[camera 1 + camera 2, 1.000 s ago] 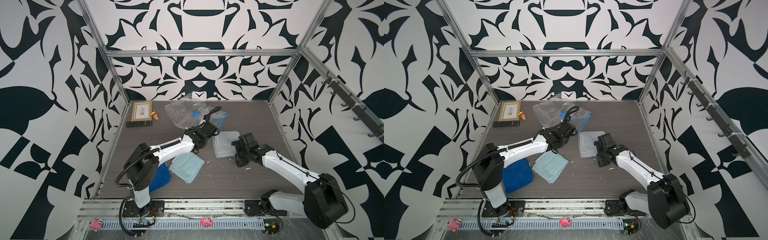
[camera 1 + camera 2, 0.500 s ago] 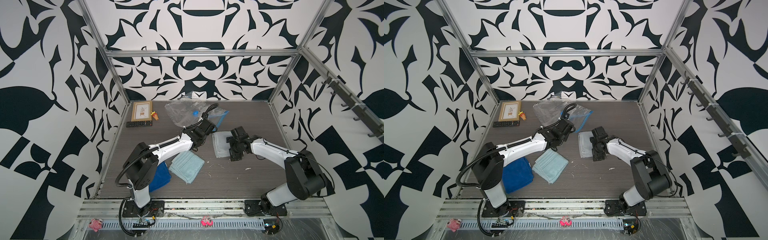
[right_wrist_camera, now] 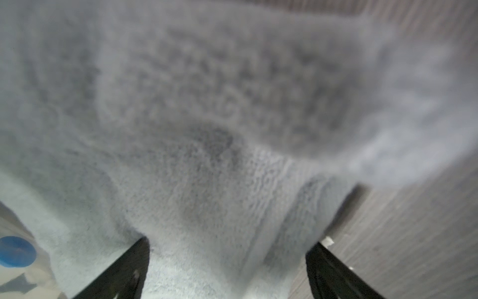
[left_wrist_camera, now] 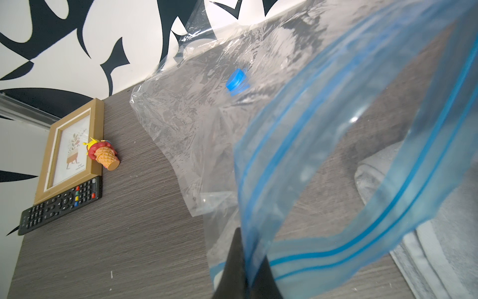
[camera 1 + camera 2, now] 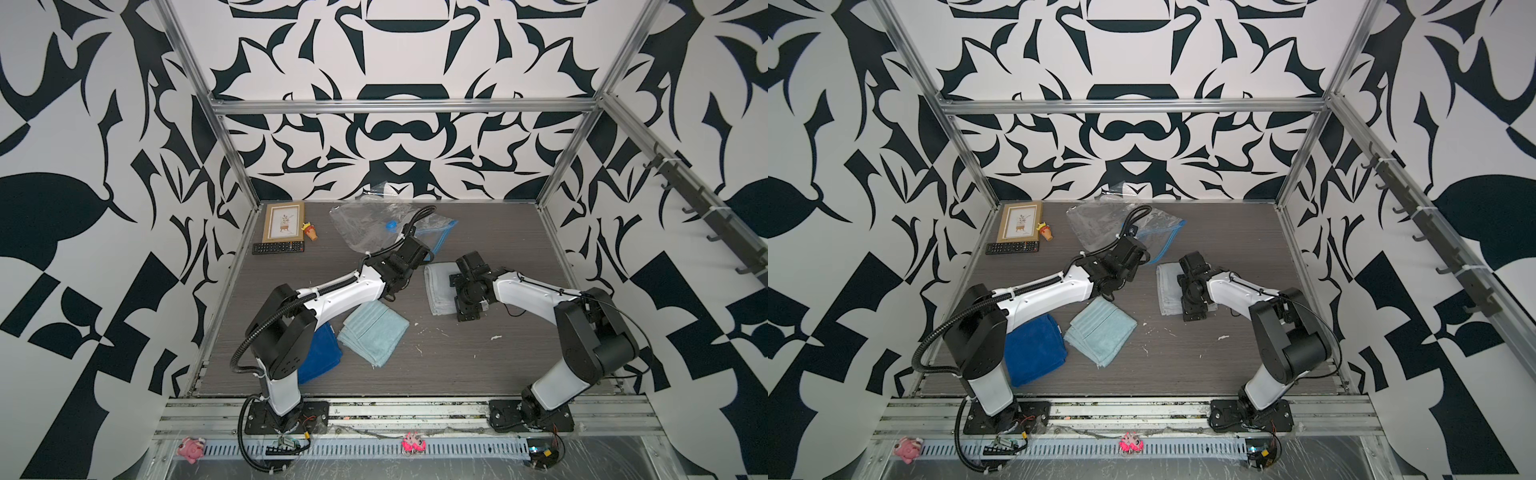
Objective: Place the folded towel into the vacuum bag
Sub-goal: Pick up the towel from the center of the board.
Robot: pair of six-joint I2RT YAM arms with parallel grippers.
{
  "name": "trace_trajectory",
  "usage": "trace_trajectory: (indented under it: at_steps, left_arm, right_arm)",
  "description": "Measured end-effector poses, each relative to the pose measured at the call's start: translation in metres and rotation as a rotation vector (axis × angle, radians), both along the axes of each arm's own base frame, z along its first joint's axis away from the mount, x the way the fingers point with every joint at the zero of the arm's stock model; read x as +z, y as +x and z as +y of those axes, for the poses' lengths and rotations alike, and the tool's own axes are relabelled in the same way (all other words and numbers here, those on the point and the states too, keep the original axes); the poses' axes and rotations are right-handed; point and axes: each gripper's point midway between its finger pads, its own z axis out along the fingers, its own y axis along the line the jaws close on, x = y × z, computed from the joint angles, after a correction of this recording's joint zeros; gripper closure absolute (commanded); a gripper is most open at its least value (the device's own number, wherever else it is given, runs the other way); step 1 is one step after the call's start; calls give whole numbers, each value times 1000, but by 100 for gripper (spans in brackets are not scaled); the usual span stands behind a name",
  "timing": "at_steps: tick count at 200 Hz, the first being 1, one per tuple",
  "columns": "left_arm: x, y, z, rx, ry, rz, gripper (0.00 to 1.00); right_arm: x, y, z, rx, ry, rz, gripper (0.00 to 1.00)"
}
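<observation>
Grasps the vacuum bag (image 4: 207, 116) with the left hand (image 4: 248, 264); poises the released right hand (image 3: 230, 248) astride the folded towel (image 3: 207, 103).

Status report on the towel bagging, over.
Left gripper shut on blue zip edge of vacuum bag. Right gripper jaws open over grey towel, flat on table. Towel not yet bagged. Nothing seen blocking bag mouth.

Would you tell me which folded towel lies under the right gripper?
The grey towel; the pale blue towel and dark blue towel lie clear of the right gripper.
</observation>
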Motion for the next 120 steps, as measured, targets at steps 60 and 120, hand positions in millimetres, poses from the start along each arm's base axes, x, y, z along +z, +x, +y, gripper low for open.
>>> trace_trajectory:
  at_steps: [60, 120]
  left_arm:
    - [-1, 0, 0, 0, 1, 1, 100]
    - [-1, 0, 0, 0, 1, 1, 100]
  right_arm:
    - [-4, 4, 3, -14, 10, -5, 30]
    - [-6, 9, 3, -18, 4, -30, 47]
